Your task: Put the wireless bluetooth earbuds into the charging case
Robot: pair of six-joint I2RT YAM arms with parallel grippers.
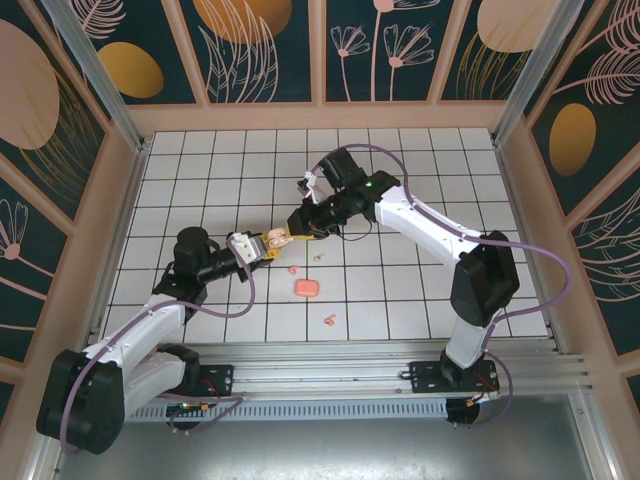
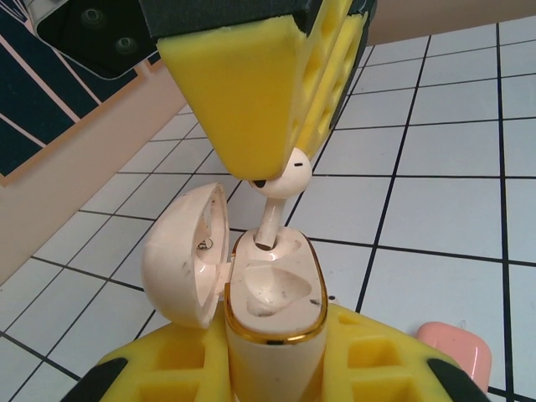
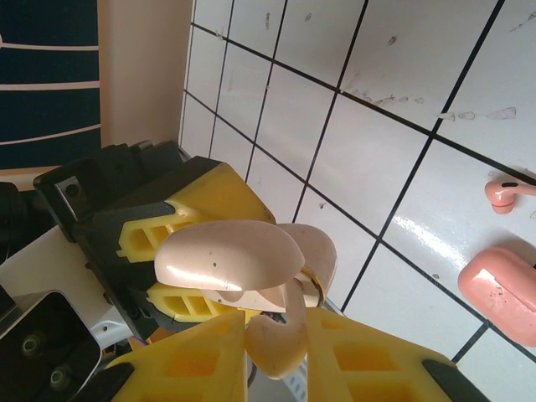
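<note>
earbud (image 2: 289, 176): cream | case (image 2: 276, 293): cream (gold rim) | floor (image 2: 435, 209): white, black grid

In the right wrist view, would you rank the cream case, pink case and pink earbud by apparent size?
Largest: cream case, though nearest the camera.
Then pink case, partly cropped.
Smallest: pink earbud.

This is a robotics lab test cell. A white table top ruled with a black square grid (image 1: 420, 290) is boxed in by bare aluminium frame posts (image 1: 95, 75) and dark teal wall panels printed with peach flowers and leaves (image 1: 260, 50). Along the table's near edge runs a slotted aluminium rail (image 1: 330, 360), where black mounting plates (image 1: 430, 377) hold two white-and-black jointed robot arms (image 1: 425, 222).
</note>
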